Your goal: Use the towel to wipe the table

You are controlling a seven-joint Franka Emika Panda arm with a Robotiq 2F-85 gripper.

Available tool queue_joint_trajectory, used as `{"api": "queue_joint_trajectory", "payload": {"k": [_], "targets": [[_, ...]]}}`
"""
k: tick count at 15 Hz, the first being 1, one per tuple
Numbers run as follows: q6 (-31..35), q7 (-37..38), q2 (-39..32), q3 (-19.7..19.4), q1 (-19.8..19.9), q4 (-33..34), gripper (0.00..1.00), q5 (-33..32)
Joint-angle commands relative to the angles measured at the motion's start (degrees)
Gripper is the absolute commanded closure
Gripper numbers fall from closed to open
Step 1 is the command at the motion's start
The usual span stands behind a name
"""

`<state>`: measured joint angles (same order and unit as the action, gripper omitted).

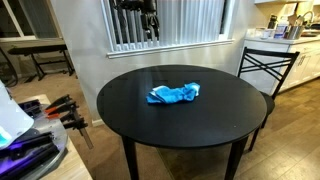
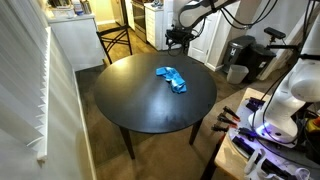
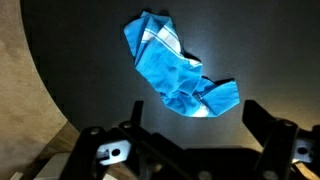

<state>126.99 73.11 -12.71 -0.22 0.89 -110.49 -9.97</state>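
**A:** Status?

**B:** Wrist view, left to right: bare tabletop (image 3: 70, 60), then the towel (image 3: 175, 70), which is bunched and runs from upper left down to lower right. The jaws are spread wide with nothing in them. They hang above the tabletop, and the towel's lower end shows between them.

**A:** Where's the towel on the tabletop?

**B:** About the middle in both exterior views, tabletop (image 1: 120, 105) (image 2: 130, 105), towel (image 1: 174, 94) (image 2: 171, 78). All of it lies on the tabletop and none hangs over the edge. A chair (image 1: 268, 62) stands just beside the tabletop's right edge. The arm (image 2: 190, 20) stands just off the tabletop's opposite edge.

**A:** So step in hand is the pickup?

**B:** My read, yes. Nothing is wiped yet.

**A:** How to do it right?

**B:** Come straight down over the thickest fold with the jaws straddling the bunch across its short side. Stop just shy of the tabletop and close on several layers. One thin layer would likely pull out.

**A:** Then?

**B:** Don't lift high. Press the cloth flat to the tabletop with light force so it slides instead of rolling up under the jaws. Sweep left to right in overlapping passes. Turn back before the tabletop's edge, or the towel drags off.

**A:** Risks?

**B:** Jaw tips scraping the tabletop, or the cloth slipping free mid-pass. I'd watch the wrist view for either.
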Motion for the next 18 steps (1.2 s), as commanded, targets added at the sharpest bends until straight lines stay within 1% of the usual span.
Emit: {"api": "queue_joint_trajectory", "payload": {"k": [1,3,5,6,9,11,15,18], "targets": [[0.57,-2.38,-0.07,-0.99,-1.18,0.99,0.00,2.40],[2.47,-3.91,-2.75,-1.12,-0.15,2.06,0.00,6.74],[4.79,-5.23,-5.82,-1.34,0.86,2.49,0.00,12.51],[6.26,-6.52,-7.79,-1.43,1.44,2.83,0.00,15.63],[11.74,-6.32,-14.49,-2.65,2.79,5.05,0.00,22.24],[13.95,-6.71,-19.25,-2.72,4.46,7.23,0.00,27.12],[15.70,-6.37,-27.23,-2.32,7.54,11.50,0.00,34.70],[15.10,-6.02,-31.68,-2.14,8.60,14.44,0.00,37.45]]}}
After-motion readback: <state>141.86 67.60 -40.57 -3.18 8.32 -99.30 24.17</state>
